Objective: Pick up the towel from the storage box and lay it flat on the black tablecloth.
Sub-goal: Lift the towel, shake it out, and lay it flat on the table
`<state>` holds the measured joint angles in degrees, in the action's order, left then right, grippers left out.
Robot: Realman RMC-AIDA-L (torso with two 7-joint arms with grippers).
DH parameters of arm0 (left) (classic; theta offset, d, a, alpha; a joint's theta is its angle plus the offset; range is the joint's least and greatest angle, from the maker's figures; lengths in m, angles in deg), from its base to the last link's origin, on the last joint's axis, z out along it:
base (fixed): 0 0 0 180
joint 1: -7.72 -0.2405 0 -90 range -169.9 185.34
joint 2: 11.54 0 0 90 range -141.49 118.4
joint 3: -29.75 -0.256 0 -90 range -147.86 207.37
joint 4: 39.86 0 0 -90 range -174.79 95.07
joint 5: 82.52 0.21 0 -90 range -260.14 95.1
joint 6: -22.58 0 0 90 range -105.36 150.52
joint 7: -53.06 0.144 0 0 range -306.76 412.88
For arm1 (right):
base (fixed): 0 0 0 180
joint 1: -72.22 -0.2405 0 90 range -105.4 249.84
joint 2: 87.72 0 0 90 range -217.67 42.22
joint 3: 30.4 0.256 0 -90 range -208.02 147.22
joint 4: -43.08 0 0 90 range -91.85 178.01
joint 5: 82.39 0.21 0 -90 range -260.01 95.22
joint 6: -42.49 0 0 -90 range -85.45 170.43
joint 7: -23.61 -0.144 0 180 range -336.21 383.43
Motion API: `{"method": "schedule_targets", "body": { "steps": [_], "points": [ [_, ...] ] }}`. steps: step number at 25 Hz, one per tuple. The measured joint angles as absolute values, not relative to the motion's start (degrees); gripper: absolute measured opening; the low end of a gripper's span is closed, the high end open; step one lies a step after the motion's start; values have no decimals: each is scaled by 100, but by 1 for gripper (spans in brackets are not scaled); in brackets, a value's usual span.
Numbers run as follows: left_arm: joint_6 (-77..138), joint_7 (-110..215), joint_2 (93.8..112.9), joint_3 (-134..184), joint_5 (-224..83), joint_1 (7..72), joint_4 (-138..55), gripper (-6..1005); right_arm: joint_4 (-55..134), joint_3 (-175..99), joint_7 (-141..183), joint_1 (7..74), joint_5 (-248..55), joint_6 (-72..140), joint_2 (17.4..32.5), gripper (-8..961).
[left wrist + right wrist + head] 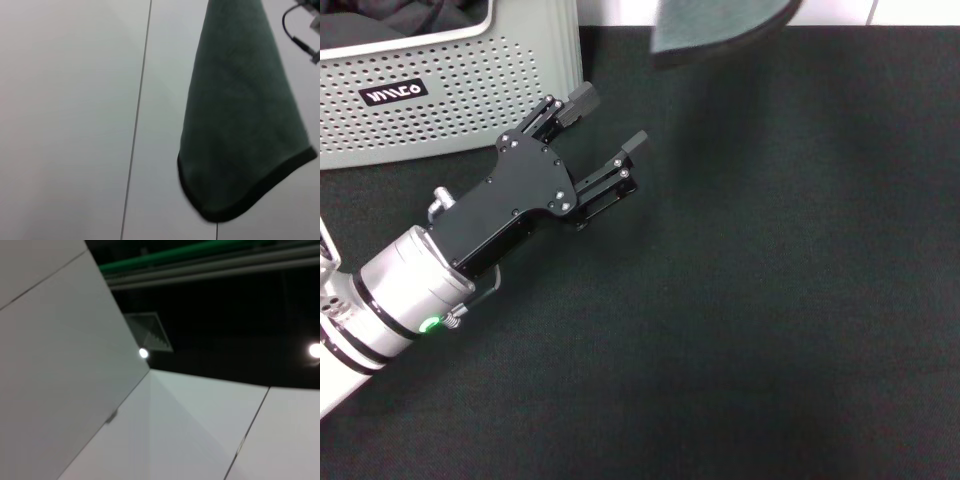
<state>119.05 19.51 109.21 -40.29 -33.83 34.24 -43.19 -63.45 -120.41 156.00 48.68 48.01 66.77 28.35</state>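
The grey-green fleecy towel with dark edge trim hung in the air above the far edge of the black textured tablecloth, clear of the light grey perforated storage box at the far left corner. What held it was cut off; the right tool's state could not be told. The left tool rested released beside the box. To lay the towel flat, the hanging edge should touch down first, then be drawn out.

Wall: pale grey-white panels with a thin dark vertical seam. Ceiling dark. Green beam runs overhead. Square vent grille near the wall top. Two round lamps lit.
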Motion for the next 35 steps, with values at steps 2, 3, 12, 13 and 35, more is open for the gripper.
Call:
{"method": "schedule_targets", "body": {
  "steps": [2, 3, 12, 13, 35],
  "points": [
    [11923, 1952, 10921, -4036, -3385, 3417, -4319, 827, -6498, -12052, 15559, 4832, 4803, 6572, 2831, 6],
    [11934, 1951, 10921, -4038, -3385, 3420, -4319, 827, -6558, -12054, 15515, 4828, 4803, 6550, 2828, 6],
    [12340, 1959, 10921, -4028, -3564, 3585, -4320, 826, -6793, -12161, 15433, 4757, 4882, 6398, 2843, 6],
    [12377, 1960, 10921, -4029, -3636, 3599, -4320, 826, -6803, -12169, 15432, 4734, 4919, 6381, 2843, 6],
    [12823, 1451, 10921, -4046, -4363, 3625, -4320, 817, -6771, -12197, 15429, 4512, 5226, 6223, 2847, 7]
  ]
}}
